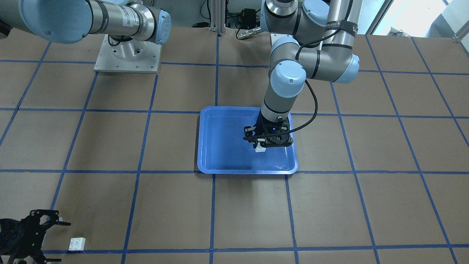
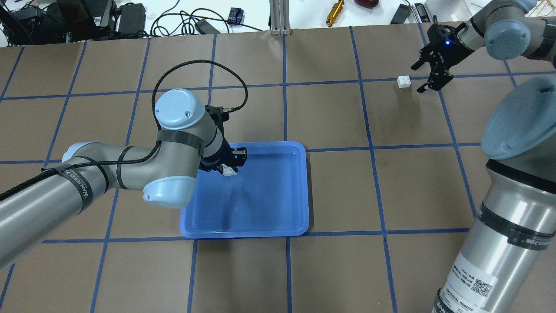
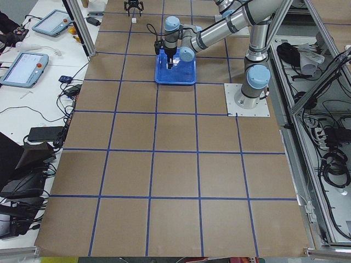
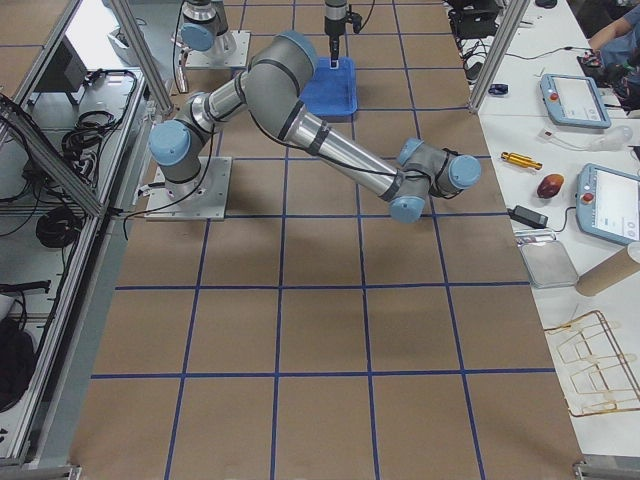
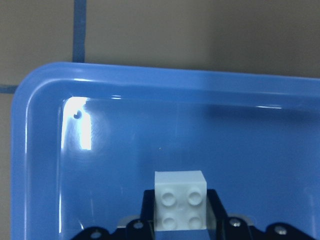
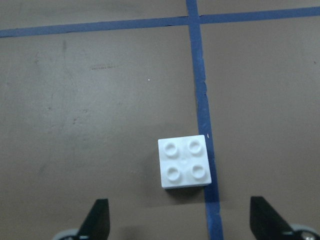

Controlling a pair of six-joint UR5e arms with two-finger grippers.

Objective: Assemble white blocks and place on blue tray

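Clamping studded white block (image 5: 180, 199) w/ left fingers (image 5: 148, 207) over glossy tray (image 5: 150, 80).

bright even light, glare on the blue tray (image 5: 80, 125), soft shadows.

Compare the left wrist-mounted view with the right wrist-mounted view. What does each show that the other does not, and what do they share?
Only the left wrist view: the blue tray, with the held white block gripped in the left hand over it.
Only the right wrist view: the loose white block lying on the table ahead of the open right hand, untouched.
Both: the brown table with blue tape lines, and one white four-stud block, studs facing the camera.
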